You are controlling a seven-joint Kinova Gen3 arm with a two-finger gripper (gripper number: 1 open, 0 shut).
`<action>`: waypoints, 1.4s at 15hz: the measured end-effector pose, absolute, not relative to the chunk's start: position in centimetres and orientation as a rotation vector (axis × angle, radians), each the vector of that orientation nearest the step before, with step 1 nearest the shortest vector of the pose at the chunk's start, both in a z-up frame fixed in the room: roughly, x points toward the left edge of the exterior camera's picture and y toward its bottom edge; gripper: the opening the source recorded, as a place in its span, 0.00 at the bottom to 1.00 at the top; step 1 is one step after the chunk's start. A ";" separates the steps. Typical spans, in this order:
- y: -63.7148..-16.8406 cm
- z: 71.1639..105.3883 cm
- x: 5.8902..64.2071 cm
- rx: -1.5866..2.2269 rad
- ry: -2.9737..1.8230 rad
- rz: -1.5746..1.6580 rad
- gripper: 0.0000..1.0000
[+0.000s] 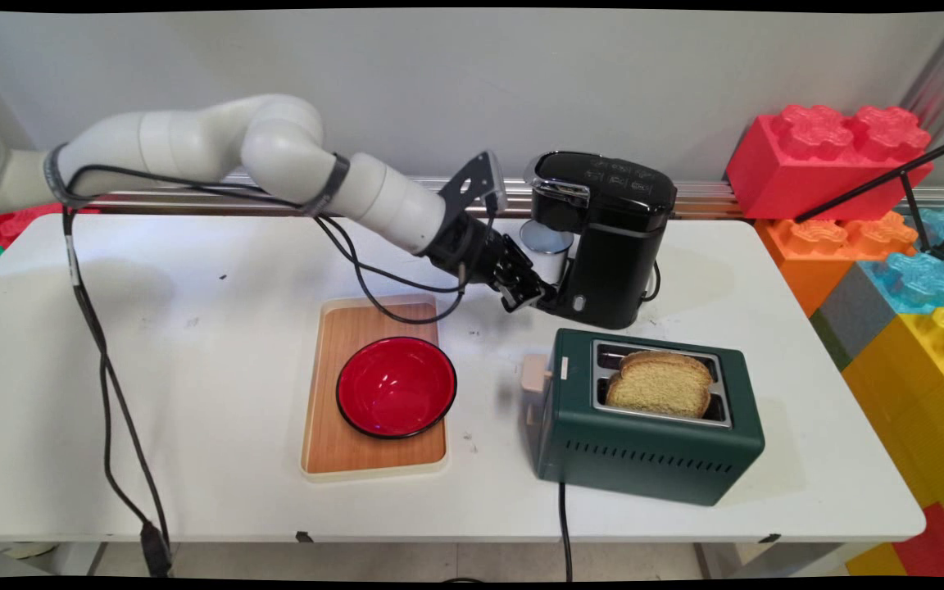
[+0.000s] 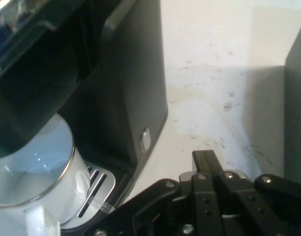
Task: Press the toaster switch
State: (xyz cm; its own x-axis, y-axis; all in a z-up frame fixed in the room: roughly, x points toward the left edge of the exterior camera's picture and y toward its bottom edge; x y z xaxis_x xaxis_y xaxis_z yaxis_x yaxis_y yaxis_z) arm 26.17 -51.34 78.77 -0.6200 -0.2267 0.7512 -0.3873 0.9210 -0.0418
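My gripper (image 1: 534,297) hangs low over the table at the left front foot of a black coffee machine (image 1: 613,246). Its fingers are shut with nothing between them. A white mug (image 1: 546,244) stands on the machine's drip tray under the spout, just behind the gripper and apart from it. In the hand view the gripper (image 2: 205,160) rises from the bottom edge, pressed together. There the mug (image 2: 35,169) sits at lower left, with the coffee machine (image 2: 125,93) body beside it.
A green toaster (image 1: 644,438) with a slice of bread (image 1: 660,383) in its slot stands in front of the machine. A red bowl (image 1: 396,387) rests on a wooden tray (image 1: 333,447) to the left. Large coloured blocks (image 1: 828,156) are stacked at the right.
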 end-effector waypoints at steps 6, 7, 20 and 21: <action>-49.5 83.6 26.9 0.380 -2.268 0.232 0.00; -48.9 84.4 27.1 0.370 -2.268 0.216 0.00; -41.5 88.4 28.5 0.224 -2.275 0.056 0.00; -41.4 88.3 28.6 0.214 -2.274 0.059 0.00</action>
